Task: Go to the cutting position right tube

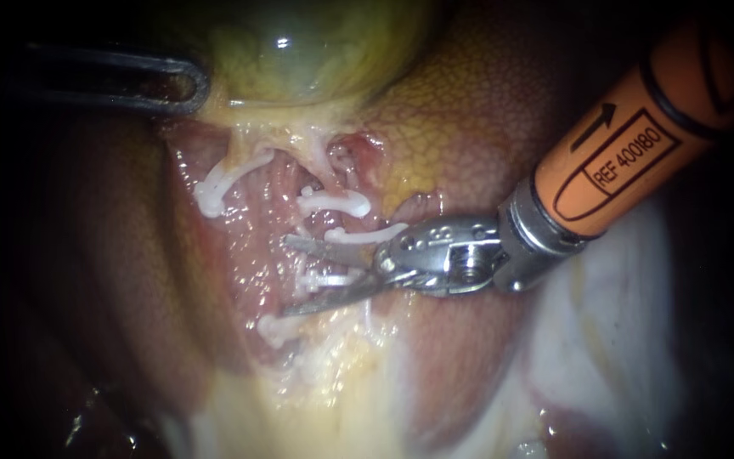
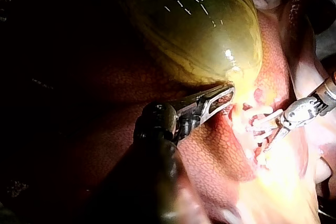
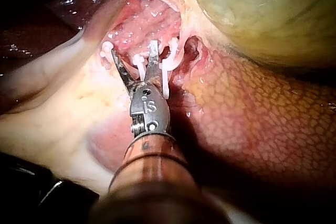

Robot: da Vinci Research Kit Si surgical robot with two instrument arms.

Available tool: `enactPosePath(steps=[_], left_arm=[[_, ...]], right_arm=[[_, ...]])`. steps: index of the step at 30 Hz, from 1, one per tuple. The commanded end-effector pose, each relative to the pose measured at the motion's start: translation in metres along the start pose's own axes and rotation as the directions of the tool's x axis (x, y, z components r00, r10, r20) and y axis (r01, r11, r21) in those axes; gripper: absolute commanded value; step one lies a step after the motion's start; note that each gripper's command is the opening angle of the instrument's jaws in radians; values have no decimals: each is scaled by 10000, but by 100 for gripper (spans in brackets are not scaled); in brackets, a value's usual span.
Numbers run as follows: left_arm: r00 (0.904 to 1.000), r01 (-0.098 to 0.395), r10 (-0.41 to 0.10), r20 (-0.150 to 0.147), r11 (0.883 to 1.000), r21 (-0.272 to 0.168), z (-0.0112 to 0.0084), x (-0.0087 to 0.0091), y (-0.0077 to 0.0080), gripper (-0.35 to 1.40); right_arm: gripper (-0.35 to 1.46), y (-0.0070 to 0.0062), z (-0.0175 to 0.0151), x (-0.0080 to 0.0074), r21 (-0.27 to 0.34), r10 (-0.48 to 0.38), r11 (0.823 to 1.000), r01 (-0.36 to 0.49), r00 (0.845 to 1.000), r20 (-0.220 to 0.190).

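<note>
My right instrument (image 1: 289,277), on an orange shaft from the upper right, has its two thin blades open. They straddle the right tube (image 1: 306,260), with a white clip (image 1: 326,279) lying in the gap. More white clips (image 1: 333,202) cross this tube above and below the blades. The right wrist view shows the blades (image 3: 135,56) spread around one clip (image 3: 139,65), with another clip (image 3: 167,72) beside them. A clip (image 1: 221,183) sits on the left tube. My left instrument (image 1: 182,85) is shut on the lower edge of the gallbladder (image 1: 299,51), also seen in the left wrist view (image 2: 223,97).
Liver (image 1: 469,127) with a yellow-mottled surface lies right of the dissected bed. Pale fatty tissue (image 1: 605,340) spreads under the right shaft. The greenish gallbladder (image 2: 199,24) bulges above the left instrument's jaws.
</note>
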Motion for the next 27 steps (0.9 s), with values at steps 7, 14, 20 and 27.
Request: enactPosePath(steps=[7, 14, 20, 27], left_arm=[[10000, 0, 0, -1, 10000, 3, 0, 0, 0, -35], [10000, -1, 1, -1, 10000, 3, 0, 0, 0, -35], [10000, 0, 0, -1, 10000, 2, 0, 0, 0, -35], [10000, 0, 0, -1, 10000, 2, 0, 0, 0, -35]], right_arm=[[121, -8, 2, 7, 31, 8, 10000, -8, 10000, -4], [121, -22, -2, 27, 105, 77, 9999, -77, 10000, -19], [121, -35, -14, 50, 276, 181, 9995, -181, 9998, -8], [116, -43, -39, 65, 454, 441, 9980, -439, 9990, -38]])
